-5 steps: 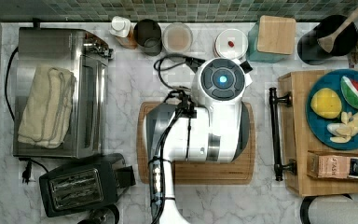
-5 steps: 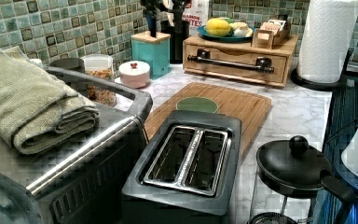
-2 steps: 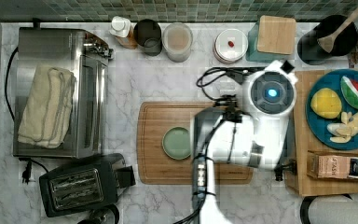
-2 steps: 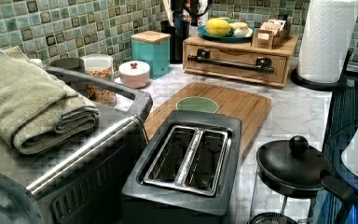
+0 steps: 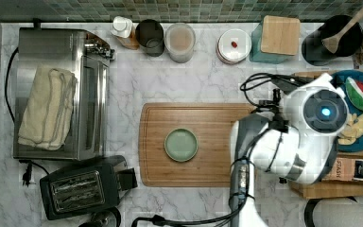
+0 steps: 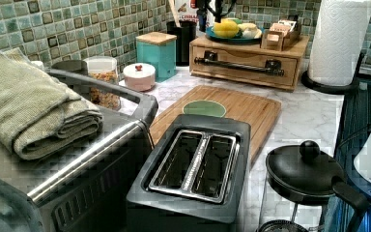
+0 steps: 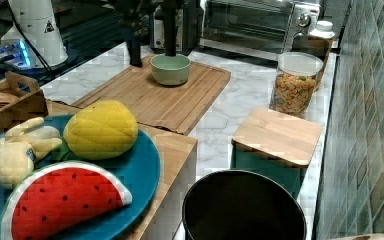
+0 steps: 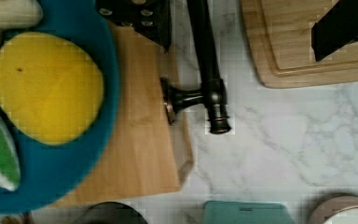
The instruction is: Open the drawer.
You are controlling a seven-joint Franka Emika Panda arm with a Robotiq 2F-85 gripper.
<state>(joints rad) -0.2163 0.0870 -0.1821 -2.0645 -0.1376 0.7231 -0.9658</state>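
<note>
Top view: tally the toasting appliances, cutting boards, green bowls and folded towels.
Toasting appliances: 2, the toaster oven and the toaster
Cutting boards: 1, the cutting board
Green bowls: 1, the green bowl
Folded towels: 1, the towel
Total: 5

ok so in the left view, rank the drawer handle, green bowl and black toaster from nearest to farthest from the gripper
1. drawer handle: at the back, just under the open gripper.
2. green bowl: mid-counter, on the cutting board.
3. black toaster: in the foreground, farthest.
</note>
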